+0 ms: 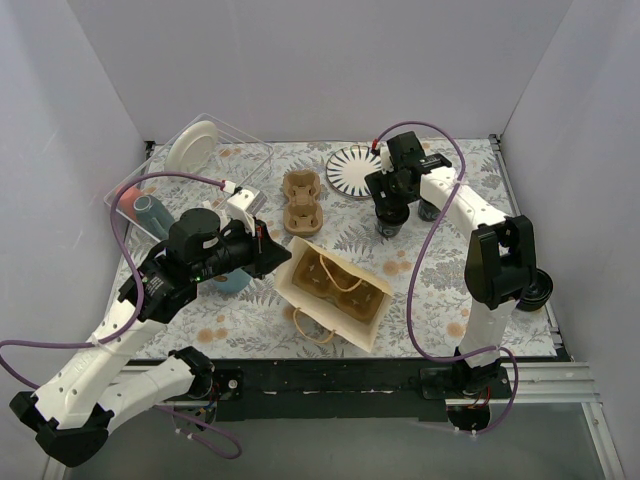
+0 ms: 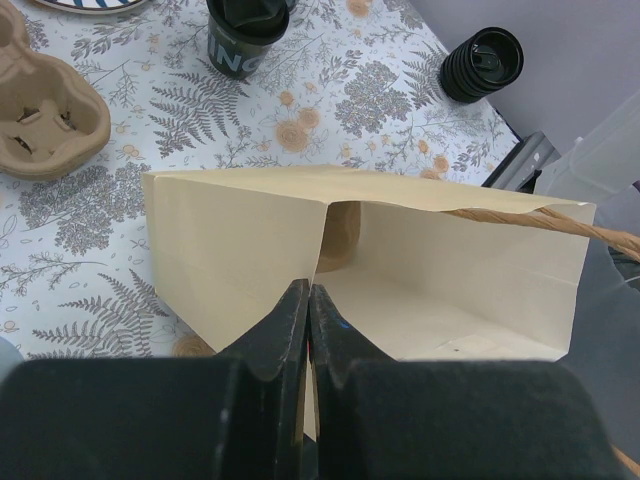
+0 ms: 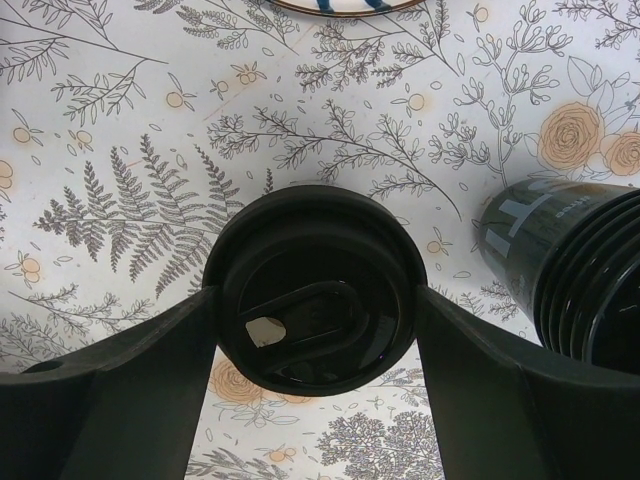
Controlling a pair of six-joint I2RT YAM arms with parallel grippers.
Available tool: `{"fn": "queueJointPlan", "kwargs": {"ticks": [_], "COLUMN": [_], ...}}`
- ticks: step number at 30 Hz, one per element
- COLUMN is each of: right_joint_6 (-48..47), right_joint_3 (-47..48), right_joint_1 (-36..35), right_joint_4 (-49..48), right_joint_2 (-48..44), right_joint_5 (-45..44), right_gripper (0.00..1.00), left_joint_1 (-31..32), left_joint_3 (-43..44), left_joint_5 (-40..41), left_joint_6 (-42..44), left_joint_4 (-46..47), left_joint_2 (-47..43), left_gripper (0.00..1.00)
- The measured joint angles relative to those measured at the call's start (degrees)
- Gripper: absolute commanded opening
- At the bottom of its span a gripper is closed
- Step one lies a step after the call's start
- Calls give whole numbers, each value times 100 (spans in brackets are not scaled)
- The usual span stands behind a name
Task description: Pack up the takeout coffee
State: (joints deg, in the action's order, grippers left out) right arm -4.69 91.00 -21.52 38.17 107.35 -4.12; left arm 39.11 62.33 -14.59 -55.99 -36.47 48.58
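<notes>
One takeout coffee cup (image 3: 310, 270), dark with a round black lid, stands upright on the flowered tablecloth. My right gripper (image 3: 314, 330) reaches down over it, and its fingers (image 3: 150, 390) hug both sides just under the lid. The top view shows that gripper (image 1: 388, 213) above the cup (image 1: 388, 229). A second dark cup (image 3: 560, 270) stands upright close by. A stack of black lids lies near the table's right edge. My left gripper (image 2: 310, 292) is shut on the near rim of the open paper bag (image 2: 230, 240), which stands upright in front (image 1: 335, 295).
A brown cardboard cup carrier (image 1: 303, 200) sits behind the bag. A striped plate (image 1: 352, 170) lies at the back. A clear tub (image 1: 215, 135) with a white plate stands back left. A light-blue cup (image 1: 230, 281) peeks out under my left arm.
</notes>
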Motion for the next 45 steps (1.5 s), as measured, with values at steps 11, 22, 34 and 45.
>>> {"fn": "queueJointPlan", "kwargs": {"ticks": [11,22,34,45], "right_joint_6": [22,120,186,560], "right_joint_3": [-4,1001,2957,2190], "right_joint_1": [0,-15,-1464,-2879], "right_joint_4": [24,944,1432,732], "right_joint_2": [0,-155,-2004,-3427], "right_joint_5": [-2,-103,723,1580], "right_gripper": [56,48,48,47], "left_joint_1": [0,0,2,0], "left_joint_3": [0,0,7,48], "left_joint_5": [48,372,592,610], "left_joint_6": [-52,-433,-828,-1036], "left_joint_4": [-42,-107,-83,46], "left_joint_2": [0,61,522,688], "left_gripper": [0,0,0,0]}}
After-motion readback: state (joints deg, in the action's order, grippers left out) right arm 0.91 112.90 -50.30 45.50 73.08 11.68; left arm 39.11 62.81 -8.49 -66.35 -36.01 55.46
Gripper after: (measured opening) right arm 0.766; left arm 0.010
